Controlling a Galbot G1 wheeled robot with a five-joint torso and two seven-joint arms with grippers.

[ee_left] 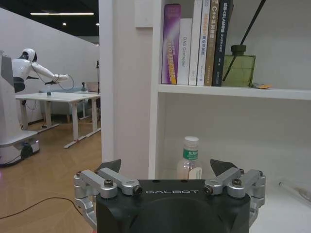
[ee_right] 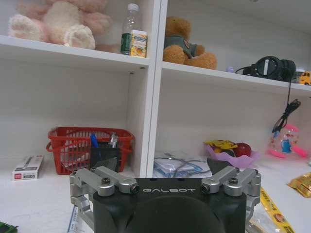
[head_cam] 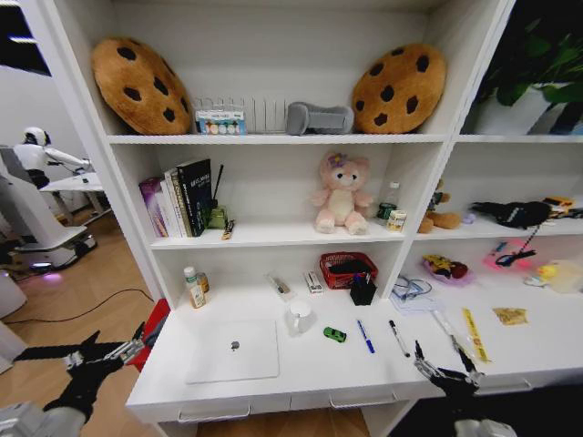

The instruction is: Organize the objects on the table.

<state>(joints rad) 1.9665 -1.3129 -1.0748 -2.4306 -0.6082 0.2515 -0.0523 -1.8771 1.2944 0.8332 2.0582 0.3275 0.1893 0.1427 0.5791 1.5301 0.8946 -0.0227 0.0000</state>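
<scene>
While both hands [head_cam: 91, 360] [head_cam: 437, 366] gape: laptop [head_cam: 234, 350], green car [head_cam: 334, 334], pens [head_cam: 365, 336] unobstructed.

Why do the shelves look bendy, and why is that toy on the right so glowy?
In the head view the wide lens bows the shelf posts outward, and the edges go soft. The pink toy and yellow one blow out into glare there. The right wrist view shows the same pink toy more clearly. In the left wrist view, ceiling lights streak bright.
</scene>
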